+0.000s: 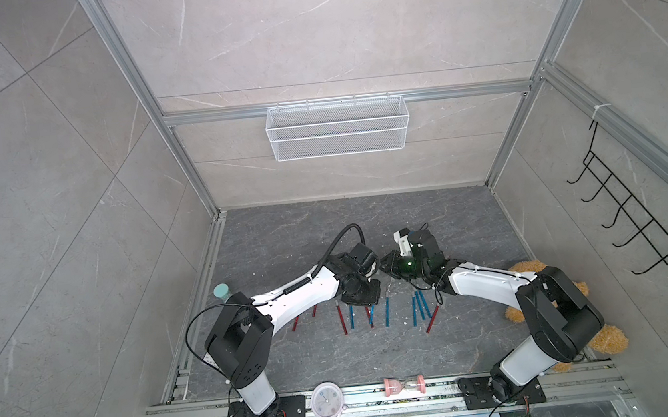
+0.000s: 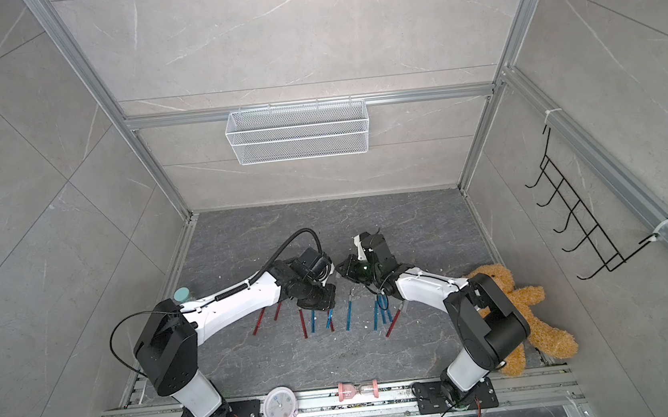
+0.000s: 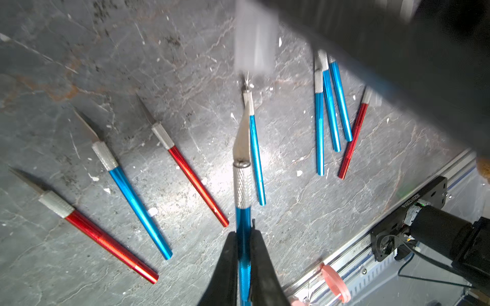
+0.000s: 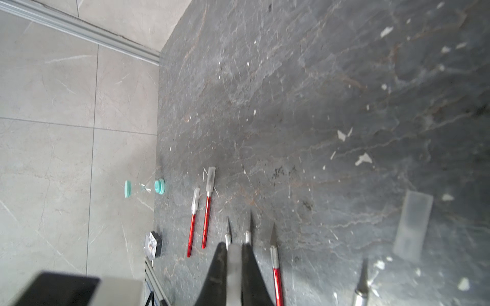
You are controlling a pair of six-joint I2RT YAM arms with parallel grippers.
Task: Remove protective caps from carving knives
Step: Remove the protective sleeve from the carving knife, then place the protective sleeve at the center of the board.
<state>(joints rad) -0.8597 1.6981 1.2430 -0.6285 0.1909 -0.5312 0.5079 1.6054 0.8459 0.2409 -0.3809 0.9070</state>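
Note:
My left gripper (image 3: 244, 235) is shut on the handle of a blue carving knife (image 3: 242, 185), whose bare silver blade points away from the fingers. Just beyond the blade tip a blurred translucent protective cap (image 3: 253, 39) sits in my right gripper (image 4: 233, 245), which is shut on it. In both top views the two grippers (image 1: 387, 260) meet above the table's middle. Several red and blue knives (image 1: 387, 311) lie in a row below them, some with bare blades (image 3: 87, 127). Two red knives (image 4: 209, 185) wear caps. A loose cap (image 4: 412, 225) lies apart on the table.
A brown teddy bear (image 1: 604, 338) lies behind the right arm. A teal hourglass (image 1: 221, 291) stands at the left edge. A pink clock (image 1: 326, 400) and a pink hourglass (image 1: 404, 385) sit on the front rail. White specks (image 4: 364, 159) dot the table.

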